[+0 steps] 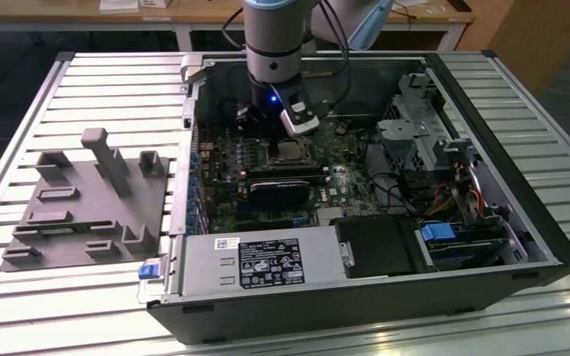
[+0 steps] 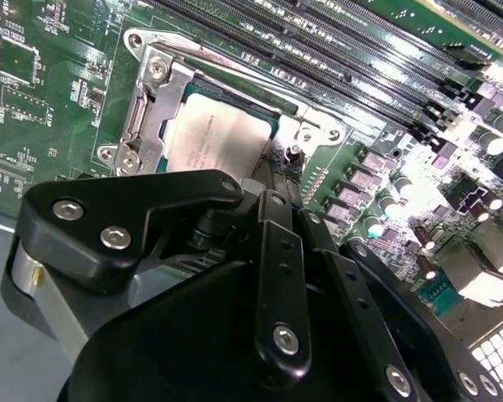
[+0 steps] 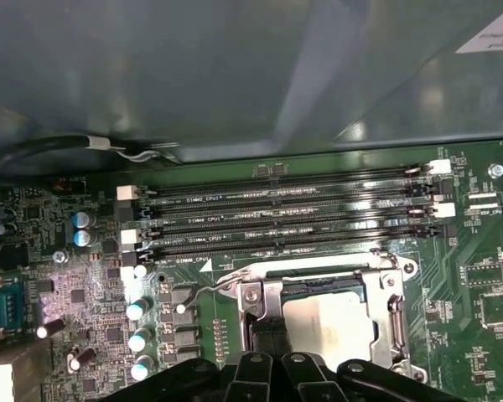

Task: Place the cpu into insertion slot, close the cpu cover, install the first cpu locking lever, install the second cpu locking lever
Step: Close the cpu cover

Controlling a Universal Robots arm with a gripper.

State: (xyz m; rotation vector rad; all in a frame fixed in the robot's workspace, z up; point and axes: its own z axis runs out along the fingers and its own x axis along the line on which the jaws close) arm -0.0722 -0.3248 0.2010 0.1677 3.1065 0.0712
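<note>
The cpu (image 3: 327,328) (image 2: 211,141) lies flat in the insertion slot (image 3: 396,322) on the green motherboard, its silvery-beige top showing. The cpu cover (image 2: 155,105) (image 3: 272,293) is down around it as a metal frame. A thin wire locking lever (image 3: 203,291) sticks out from one socket corner. My gripper (image 3: 269,337) (image 2: 275,186) hangs just above the socket's edge beside the cpu, its black fingers (image 3: 259,335) pressed together with nothing visibly between them. In the exterior view the arm (image 1: 273,44) reaches down into the open case over the cpu (image 1: 287,150).
Long black memory slots (image 3: 277,222) run beside the socket, with capacitors (image 3: 138,339) near one corner. The case holds a power supply (image 1: 255,263), a drive cage (image 1: 424,133) and loose cables (image 1: 404,196). A grey fixture (image 1: 87,200) sits on the slatted table at the exterior view's left.
</note>
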